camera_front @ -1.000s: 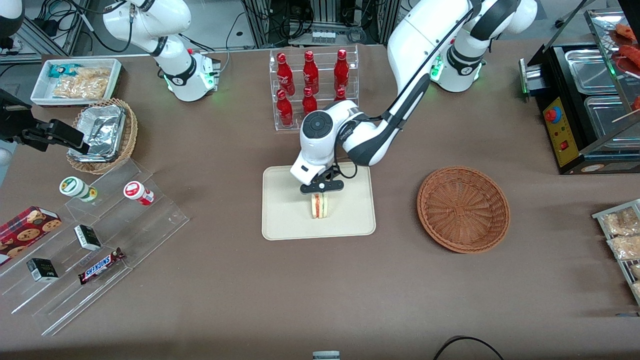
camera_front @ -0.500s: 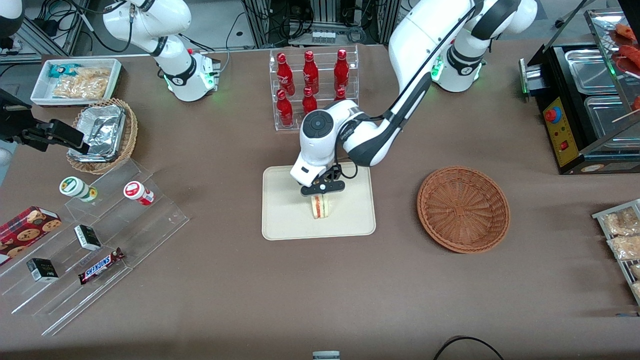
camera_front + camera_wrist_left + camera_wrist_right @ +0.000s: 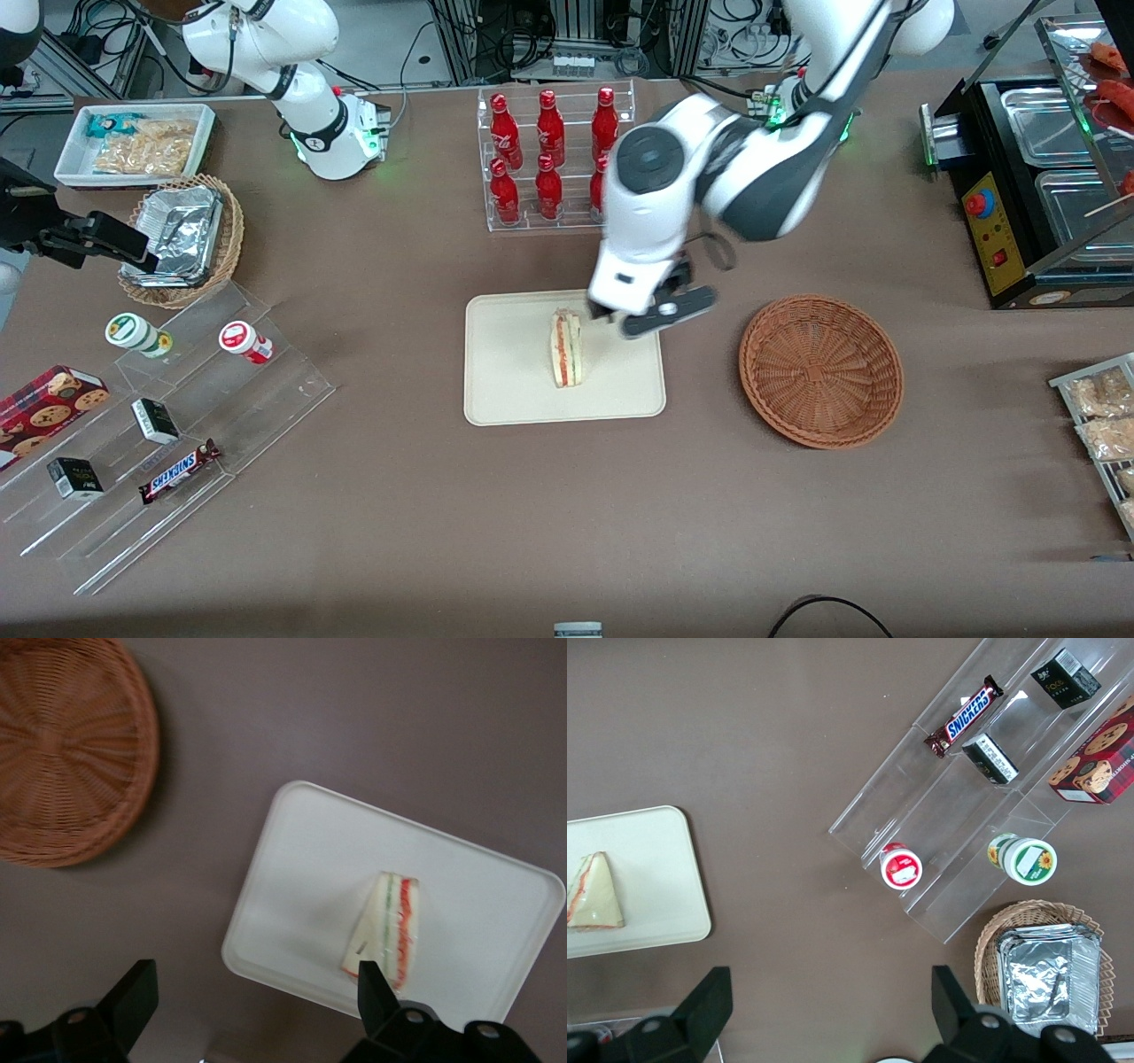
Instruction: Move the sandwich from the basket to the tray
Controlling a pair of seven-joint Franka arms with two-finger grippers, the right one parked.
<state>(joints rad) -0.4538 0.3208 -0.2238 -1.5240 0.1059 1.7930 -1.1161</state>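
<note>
You see the sandwich [image 3: 565, 348] resting on the tray [image 3: 505, 390], roughly in the tray's middle, standing on edge with its orange-red and green layers showing (the wrist view shows the same filling stripes [image 3: 387, 927]). Nothing touches it. Your gripper [image 3: 657, 312] hangs in the air at about two o'clock from the sandwich in the front view, over the tray's edge on the side toward the basket [image 3: 821, 369], and its fingers [image 3: 133, 997] are spread wide apart with nothing between them. In the wrist view the tray [image 3: 292, 904] and the basket [image 3: 66, 744] both lie well below the gripper [image 3: 257, 1005]. The basket sits on the brown bench [image 3: 532, 514] at three o'clock from the tray, apart from it, and holds nothing. At twelve o'clock from the tray stands a clear rack of red bottles [image 3: 549, 155], partly covered by the arm.
</note>
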